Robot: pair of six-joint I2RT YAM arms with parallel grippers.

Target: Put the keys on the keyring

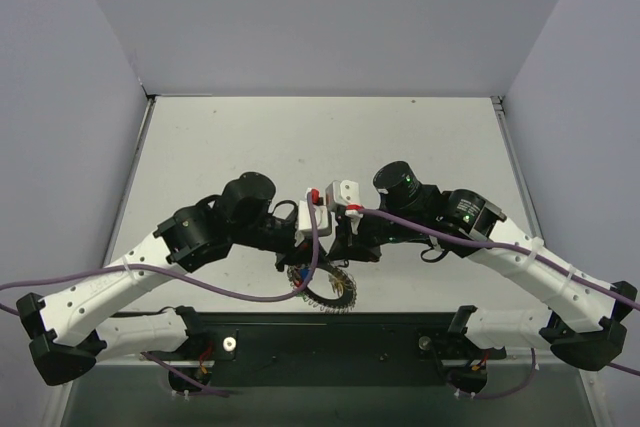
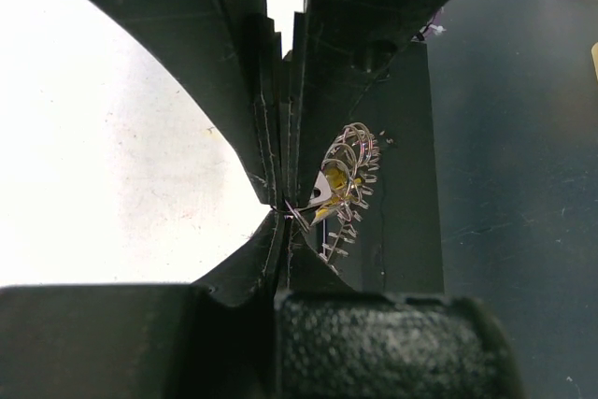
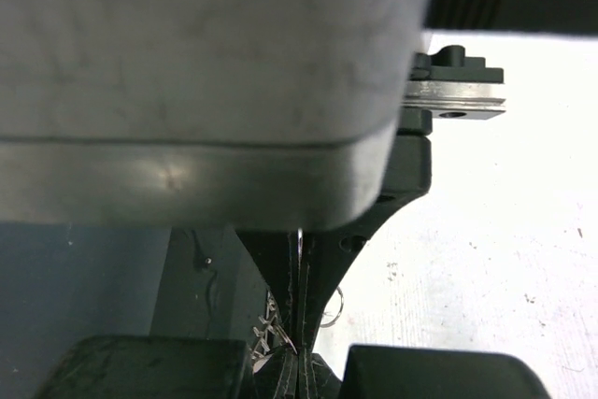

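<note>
Keyring [image 2: 348,175] in tightly closed left hand [image 2: 283,205]

Mid-frame, the left gripper [image 2: 283,201] has its dark fingers pressed together, pinching a thin wire of the ribbed keyring [image 2: 353,151] just right of centre; a yellow-headed key [image 2: 329,208] sits among its coils, white table [image 2: 112,165] at left

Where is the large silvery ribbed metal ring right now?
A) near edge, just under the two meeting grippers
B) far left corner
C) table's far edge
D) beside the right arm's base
A: the top view shows the silvery ribbed keyring at the near edge, right below where the left gripper and right gripper meet.
</note>
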